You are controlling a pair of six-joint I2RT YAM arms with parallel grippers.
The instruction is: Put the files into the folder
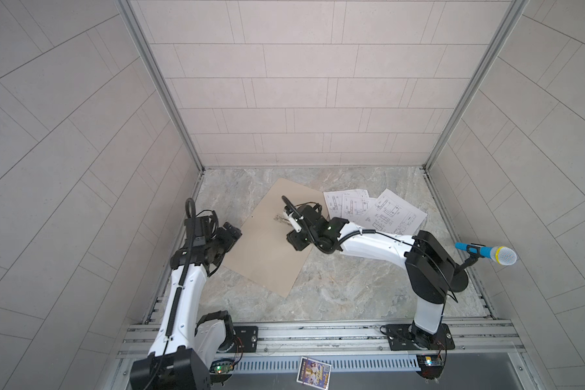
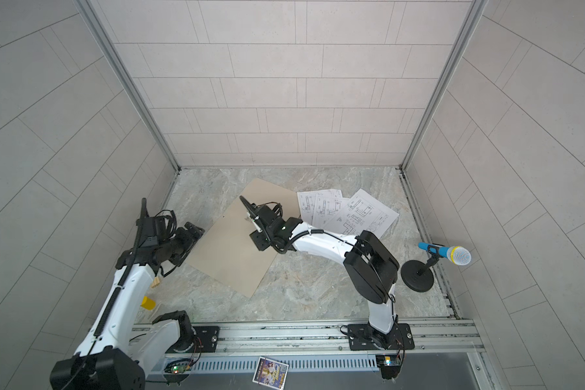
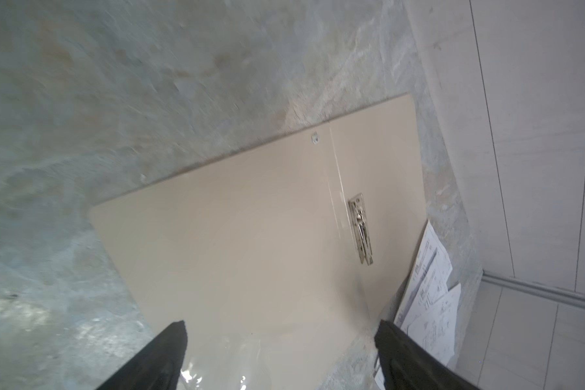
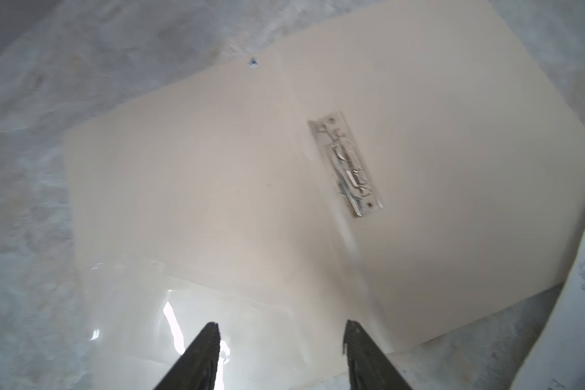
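The tan folder lies open and flat on the marble table, its metal clip beside the spine crease. The files, white sheets with line drawings, are fanned out on the table just right of the folder, one corner overlapping its far edge. My left gripper is open wide at the folder's left edge, holding nothing. Above the middle of the folder my right gripper is open, with nothing between its fingers.
A blue microphone on a black round stand sits at the table's right edge. A colourful card lies on the front rail. A yellow piece and a small wooden block lie by the left arm. Tiled walls enclose three sides.
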